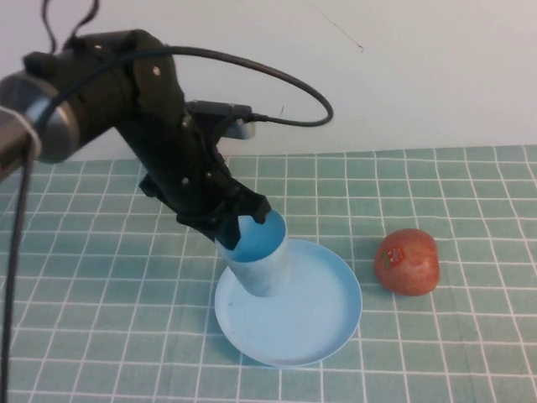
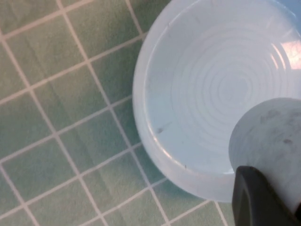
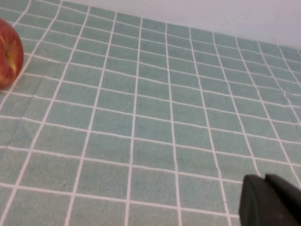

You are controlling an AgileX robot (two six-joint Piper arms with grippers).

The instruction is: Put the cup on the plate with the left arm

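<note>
Fingers (image 1: 220,220) of the left gripper (image 1: 239,227) closed over the far left rim of the cup (image 1: 258,259), one black tip dipping inside the mouth, the other hidden against the outer wall. In the left wrist view, one black finger (image 2: 263,197) lying against the pale cup wall (image 2: 270,136) at the corner of the frame.

Then, from biggest down:

Bench (image 1: 101,319) covered in green cloth with a white grid, filling the lower part of the high view.

Left arm (image 1: 126,92), bulky and black with looping cables, reaching down from the upper left toward the middle of the bench.

Plate (image 1: 323,323), round, shallow, light blue, lying flat near the centre; seen again from above in the left wrist view (image 2: 197,94), with concentric rings on its floor.

Cup tilted, mouth leaning back toward the arm, base over the plate's left rear part; cannot tell whether touching or just above it.

Apple (image 1: 408,261), red, on the bench just right of the plate, apart from it; also at the edge of the right wrist view (image 3: 8,59).

Right gripper (image 3: 270,202) showing only as a dark tip over bare cloth in the right wrist view; fully shut.
</note>
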